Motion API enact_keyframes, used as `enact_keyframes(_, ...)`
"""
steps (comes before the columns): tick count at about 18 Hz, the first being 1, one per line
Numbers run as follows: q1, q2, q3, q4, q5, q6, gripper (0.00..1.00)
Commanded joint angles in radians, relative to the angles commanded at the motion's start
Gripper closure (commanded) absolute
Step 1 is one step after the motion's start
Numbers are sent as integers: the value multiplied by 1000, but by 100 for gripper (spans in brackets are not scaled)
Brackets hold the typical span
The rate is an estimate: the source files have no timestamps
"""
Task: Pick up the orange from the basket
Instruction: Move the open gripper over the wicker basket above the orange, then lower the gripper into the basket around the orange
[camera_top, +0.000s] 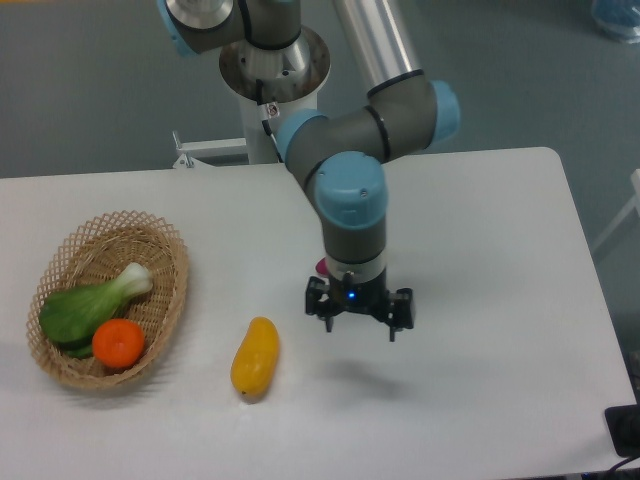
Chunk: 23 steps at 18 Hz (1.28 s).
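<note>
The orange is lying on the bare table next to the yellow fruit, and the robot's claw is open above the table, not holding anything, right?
Not quite. The camera view shows the orange inside the basket, beside the green vegetable, not on the table. The rest holds: the gripper is open, empty, above the table.

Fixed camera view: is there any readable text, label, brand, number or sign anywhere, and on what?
None can be read. The arm, gripper, basket, orange and table show no lettering. The only mark is a small blue light on the gripper body, not text.
</note>
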Motion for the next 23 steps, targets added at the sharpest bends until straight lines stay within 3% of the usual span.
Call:
enact_keyframes(3, -81, 5, 0, -2, -18, -230, 0)
enact_keyframes(8, -204, 25, -3, -2, -48, -474, 0)
enact_keyframes(15, -299, 18, 2, -2, -52, -542, 0)
enact_keyframes(23, -341, -21, -2, -3, -46, -543, 0)
